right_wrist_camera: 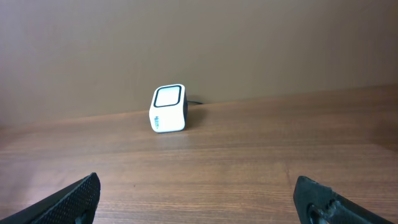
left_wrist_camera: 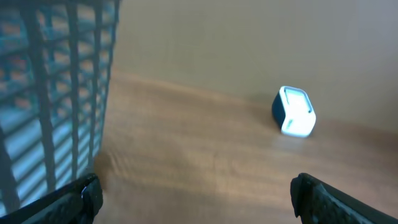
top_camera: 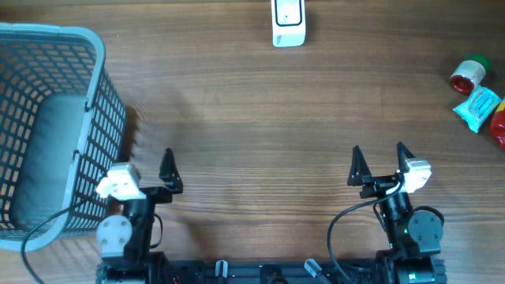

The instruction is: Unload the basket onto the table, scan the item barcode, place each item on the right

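Observation:
A white barcode scanner (top_camera: 288, 24) stands at the far middle of the wooden table, and shows in the left wrist view as scanner (left_wrist_camera: 293, 111) and in the right wrist view as scanner (right_wrist_camera: 168, 108). Three small items lie at the right edge: a red tub with a green lid (top_camera: 469, 73), a light blue packet (top_camera: 478, 108) and a red item (top_camera: 499, 126) cut off by the frame. My left gripper (top_camera: 145, 162) (left_wrist_camera: 196, 199) is open and empty beside the basket. My right gripper (top_camera: 379, 155) (right_wrist_camera: 198, 199) is open and empty near the front right.
A large blue-grey mesh basket (top_camera: 93, 87) fills the left side, its wall (left_wrist_camera: 56, 93) close to my left fingers. Bare wood lies between both grippers and the scanner.

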Tool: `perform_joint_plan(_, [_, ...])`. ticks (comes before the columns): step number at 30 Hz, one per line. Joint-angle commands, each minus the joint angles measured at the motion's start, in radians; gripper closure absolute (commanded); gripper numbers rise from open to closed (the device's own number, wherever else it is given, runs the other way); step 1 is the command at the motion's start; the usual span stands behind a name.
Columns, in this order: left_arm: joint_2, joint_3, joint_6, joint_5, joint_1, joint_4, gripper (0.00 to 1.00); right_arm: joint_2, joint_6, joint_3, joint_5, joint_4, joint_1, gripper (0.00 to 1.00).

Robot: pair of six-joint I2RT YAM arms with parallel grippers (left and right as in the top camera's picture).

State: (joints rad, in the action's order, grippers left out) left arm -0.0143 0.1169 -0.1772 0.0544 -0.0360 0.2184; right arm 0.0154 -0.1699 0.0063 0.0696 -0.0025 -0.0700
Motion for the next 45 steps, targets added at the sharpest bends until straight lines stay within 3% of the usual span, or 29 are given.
perform_joint_plan(1, [0.011, -0.072, 0.017, -0.023, 0.023, -0.067, 0.0, -0.011, 0.012, -0.001, -0.018, 0.003, -0.005, 0.0])
perform_joint_plan(7, [0.011, -0.111, 0.089, -0.022, 0.021, -0.196, 0.0, -0.011, 0.012, -0.001, -0.018, 0.003, -0.005, 0.0])
perform_joint_plan(9, [0.011, -0.111, 0.095, -0.026, 0.02, -0.137, 0.0, -0.011, 0.012, -0.001, -0.018, 0.003, -0.005, 0.0])
perform_joint_plan(45, [0.008, -0.111, 0.095, -0.026, -0.003, -0.143, 0.0, -0.011, 0.012, -0.001, -0.018, 0.003, -0.005, 0.0])
